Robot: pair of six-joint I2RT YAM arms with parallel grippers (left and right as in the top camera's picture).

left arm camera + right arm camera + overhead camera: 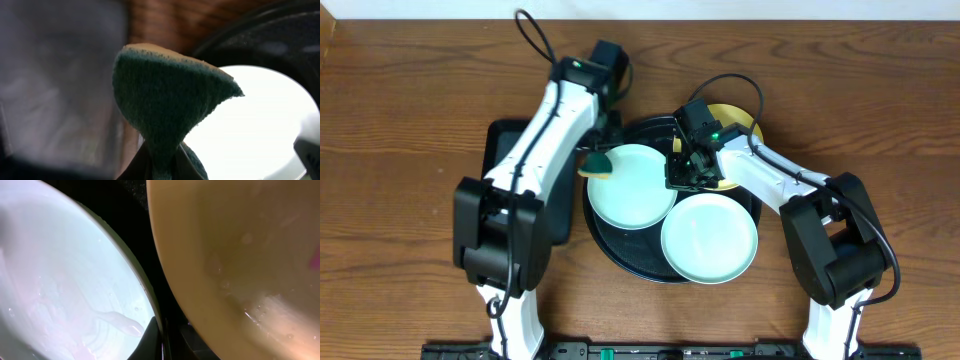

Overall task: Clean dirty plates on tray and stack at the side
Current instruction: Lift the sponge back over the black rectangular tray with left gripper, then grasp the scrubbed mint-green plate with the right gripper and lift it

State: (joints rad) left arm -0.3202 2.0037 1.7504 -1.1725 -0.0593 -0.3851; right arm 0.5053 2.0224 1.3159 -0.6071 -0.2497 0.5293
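1. The left end effector [603, 152] is closed on a green scouring sponge with a tan backing [597, 166]. It pinches one end so the rough face fans out, probably for scrubbing.
2. The sponge hangs at the upper-left rim of a pale mint round plate [632, 187], which lies on the large round black tray [620, 250].
3. A second mint plate [710, 238] sits at the tray's lower right. A pale yellow plate [735, 118] sits upper right, partly under the right arm.
4. The right end effector [683, 176] is closed between the first mint plate and the yellow one, perhaps to steady a plate. I cannot tell whether it pinches a rim.
5. A smaller rectangular black tray [498, 140] lies left on the wooden tabletop [400, 200]. Nothing is stacked yet.
6. No readable writing shows.
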